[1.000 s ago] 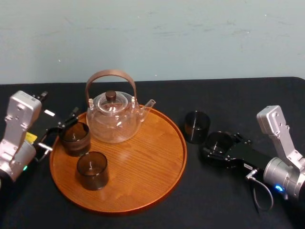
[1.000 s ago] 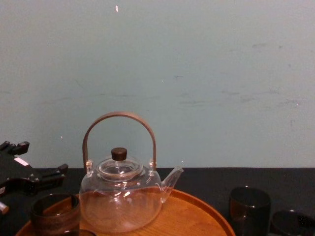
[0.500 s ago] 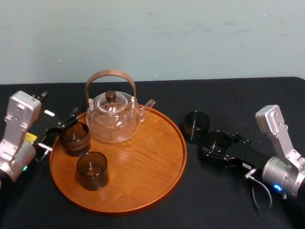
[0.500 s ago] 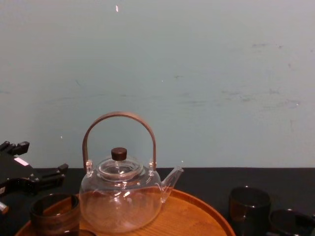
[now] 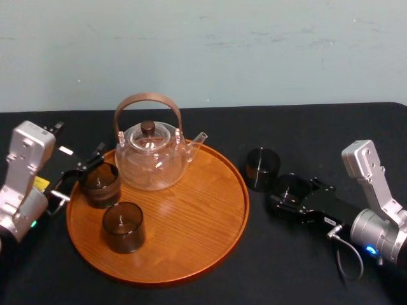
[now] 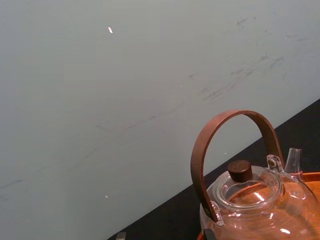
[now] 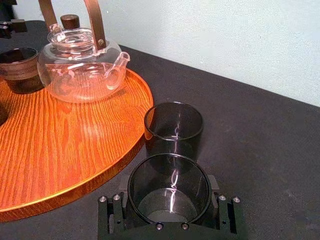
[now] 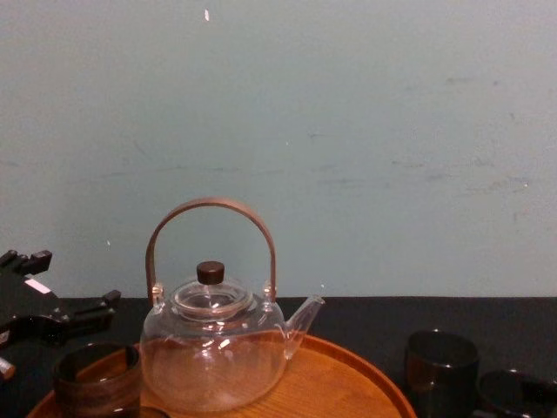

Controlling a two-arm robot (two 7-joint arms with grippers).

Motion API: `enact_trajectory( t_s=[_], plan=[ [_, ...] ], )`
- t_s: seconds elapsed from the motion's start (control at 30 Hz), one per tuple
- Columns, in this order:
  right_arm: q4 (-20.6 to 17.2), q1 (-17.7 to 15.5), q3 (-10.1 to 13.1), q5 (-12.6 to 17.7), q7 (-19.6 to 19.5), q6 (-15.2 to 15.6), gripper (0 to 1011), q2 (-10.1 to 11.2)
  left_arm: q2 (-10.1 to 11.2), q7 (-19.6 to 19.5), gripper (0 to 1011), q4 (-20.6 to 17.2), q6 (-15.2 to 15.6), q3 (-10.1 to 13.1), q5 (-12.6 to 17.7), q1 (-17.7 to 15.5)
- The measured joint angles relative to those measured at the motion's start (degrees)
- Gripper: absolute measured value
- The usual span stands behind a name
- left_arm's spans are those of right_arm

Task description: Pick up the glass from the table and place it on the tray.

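Observation:
Two dark smoky glasses are off the tray on the black table (image 5: pixel 318 133). One glass (image 7: pixel 170 197) sits between the jaws of my right gripper (image 7: pixel 169 222), which is open around it low over the cloth. This glass (image 5: pixel 292 187) is just right of the tray (image 5: pixel 191 222). The other glass (image 5: pixel 262 168) stands free right behind it, close to the tray's rim. My left gripper (image 5: pixel 79 178) is open at the tray's left edge, its fingers empty and close to a glass (image 5: pixel 99 184) that stands on the tray.
A clear glass teapot (image 5: pixel 151 155) with an arched brown handle stands at the back of the tray. Another dark glass (image 5: pixel 123 227) stands at the tray's front left. The tray's middle and right side are bare wood. A pale wall rises behind the table.
My right gripper narrowed a little around its glass. Nothing else has moved.

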Motion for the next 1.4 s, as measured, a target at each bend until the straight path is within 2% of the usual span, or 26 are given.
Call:
enact_trajectory(
  t_s=[0.23,0.4,0.57,0.77,1.13,1.4],
  plan=[
    [-1.97,-1.03,0.62,0.88,0.52,-0.6,905,0.67,0.0,0.0,1001,0.0,0.0,0.0,0.0,0.0],
    [-5.82,-2.83,0.68,2.17,2.18,-0.9,905,2.04,0.0,0.0,1001,0.0,0.0,0.0,0.0,0.0],
    [-9.67,-4.61,-0.38,3.08,3.92,-1.25,905,3.38,0.0,0.0,1001,0.0,0.0,0.0,0.0,0.0],
    [-12.51,-5.25,-2.14,3.7,5.17,-1.67,904,4.3,0.0,0.0,1001,0.0,0.0,0.0,0.0,0.0],
    [-13.68,-4.54,-4.79,3.83,5.48,-1.77,904,4.66,0.0,0.0,1001,0.0,0.0,0.0,0.0,0.0],
    [-12.7,-2.44,-7.05,3.19,5.44,-1.38,905,3.55,0.0,0.0,1001,0.0,0.0,0.0,0.0,0.0]
  ],
)
